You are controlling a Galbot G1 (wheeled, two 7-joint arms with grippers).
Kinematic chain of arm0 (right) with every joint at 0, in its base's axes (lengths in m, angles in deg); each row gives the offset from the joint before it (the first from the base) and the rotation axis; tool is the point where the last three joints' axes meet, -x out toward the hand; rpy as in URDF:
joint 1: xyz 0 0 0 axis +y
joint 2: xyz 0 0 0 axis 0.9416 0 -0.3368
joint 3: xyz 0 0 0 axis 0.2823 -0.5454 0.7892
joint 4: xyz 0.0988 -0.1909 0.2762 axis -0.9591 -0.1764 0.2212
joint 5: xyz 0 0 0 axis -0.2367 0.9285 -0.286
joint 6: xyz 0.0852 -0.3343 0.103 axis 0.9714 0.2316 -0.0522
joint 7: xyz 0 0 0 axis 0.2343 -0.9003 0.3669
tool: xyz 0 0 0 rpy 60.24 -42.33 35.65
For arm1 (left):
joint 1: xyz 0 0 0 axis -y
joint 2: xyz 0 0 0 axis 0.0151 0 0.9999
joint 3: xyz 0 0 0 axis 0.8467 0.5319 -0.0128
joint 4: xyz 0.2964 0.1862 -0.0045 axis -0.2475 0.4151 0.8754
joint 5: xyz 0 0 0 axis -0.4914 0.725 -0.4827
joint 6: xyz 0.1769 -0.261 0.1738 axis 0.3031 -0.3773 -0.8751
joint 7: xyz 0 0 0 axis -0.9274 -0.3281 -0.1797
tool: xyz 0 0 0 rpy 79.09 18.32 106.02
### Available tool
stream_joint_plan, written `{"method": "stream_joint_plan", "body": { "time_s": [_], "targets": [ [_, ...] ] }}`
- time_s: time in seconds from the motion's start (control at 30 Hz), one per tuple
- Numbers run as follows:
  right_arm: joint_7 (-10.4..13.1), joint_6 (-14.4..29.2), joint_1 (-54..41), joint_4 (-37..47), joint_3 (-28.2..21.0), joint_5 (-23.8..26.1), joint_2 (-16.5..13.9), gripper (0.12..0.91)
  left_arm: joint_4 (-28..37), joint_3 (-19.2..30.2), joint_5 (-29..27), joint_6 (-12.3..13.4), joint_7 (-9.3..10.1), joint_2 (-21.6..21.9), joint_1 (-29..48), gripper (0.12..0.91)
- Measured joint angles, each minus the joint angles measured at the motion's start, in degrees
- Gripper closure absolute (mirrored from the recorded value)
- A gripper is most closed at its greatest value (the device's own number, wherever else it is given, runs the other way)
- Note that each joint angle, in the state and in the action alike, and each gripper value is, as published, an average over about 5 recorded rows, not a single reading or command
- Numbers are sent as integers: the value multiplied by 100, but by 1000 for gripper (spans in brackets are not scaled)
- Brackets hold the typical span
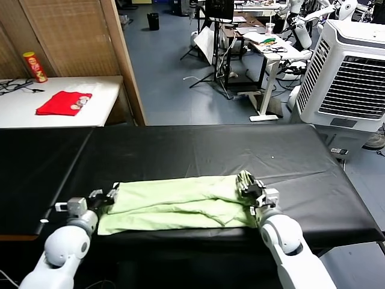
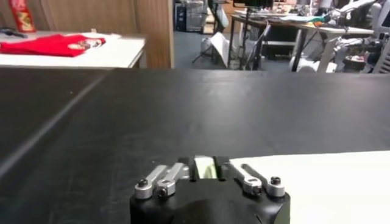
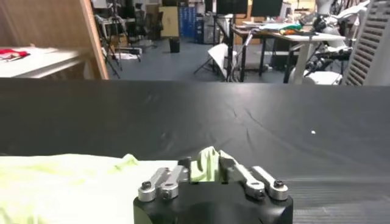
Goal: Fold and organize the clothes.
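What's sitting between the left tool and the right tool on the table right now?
Only the green T-shirt, folded into a long band across the black table. In the head view the left tool is at one end, the right tool at the other.

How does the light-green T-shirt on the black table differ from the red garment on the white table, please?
The light-green T-shirt lies in a long strip along the near edge of the black table; the red garment is a small compact fold on the white table farther back. The left gripper and right gripper sit at the T-shirt's two ends with fabric between their fingers; nothing touches the red garment. Both lie flat.
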Motion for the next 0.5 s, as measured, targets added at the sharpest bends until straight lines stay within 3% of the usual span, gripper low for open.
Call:
{"method": "stream_joint_plan", "body": {
  "time_s": [0.07, 0.17, 0.5],
  "targets": [
    [-3, 4, 99, -150, 49, -7, -51, 263, -115, -82, 168, -23, 12, -11, -111, 334],
    [-7, 16, 232, -350, 104, -16, -90, 232, -341, -243, 505, -71, 34, -86, -354, 249],
    [-21, 33, 389, -682, 118, -26, -93, 227, -726, -461, 663, 8, 40, -381, -1189, 232]
  ]
}}
